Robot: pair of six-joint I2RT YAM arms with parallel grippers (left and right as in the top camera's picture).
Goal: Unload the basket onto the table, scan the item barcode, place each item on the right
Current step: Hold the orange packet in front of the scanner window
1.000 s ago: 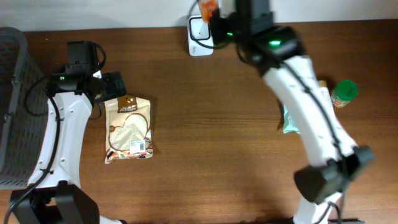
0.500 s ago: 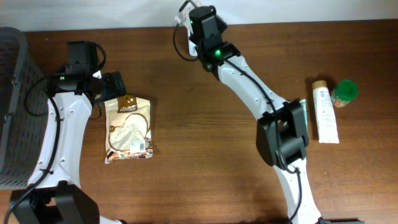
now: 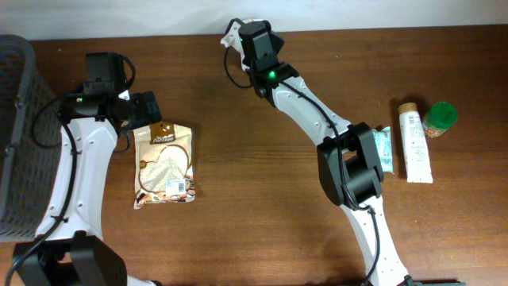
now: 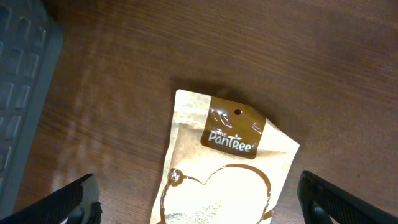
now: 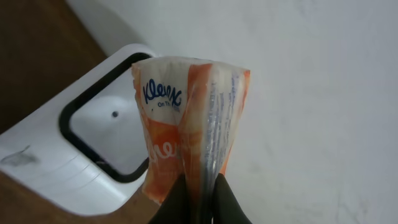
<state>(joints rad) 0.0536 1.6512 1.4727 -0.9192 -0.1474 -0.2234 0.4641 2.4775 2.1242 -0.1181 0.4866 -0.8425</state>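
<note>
Right gripper [image 5: 198, 198] pinches 1 orange plastic Kleenex pack [image 5: 186, 124], long axis upright, just before the white black-rimmed scanner [image 5: 56, 168]; left gripper [image 4: 202, 199] wide.

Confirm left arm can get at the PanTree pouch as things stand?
Probably yes. The left arm hangs right over the top edge of the PanTree pouch, jaws wide open, with nothing lying on it. The basket sits off to the side, apart.

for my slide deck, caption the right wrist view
Right claw pinching an orange Kleenex pack in front of the white barcode scanner.
</note>
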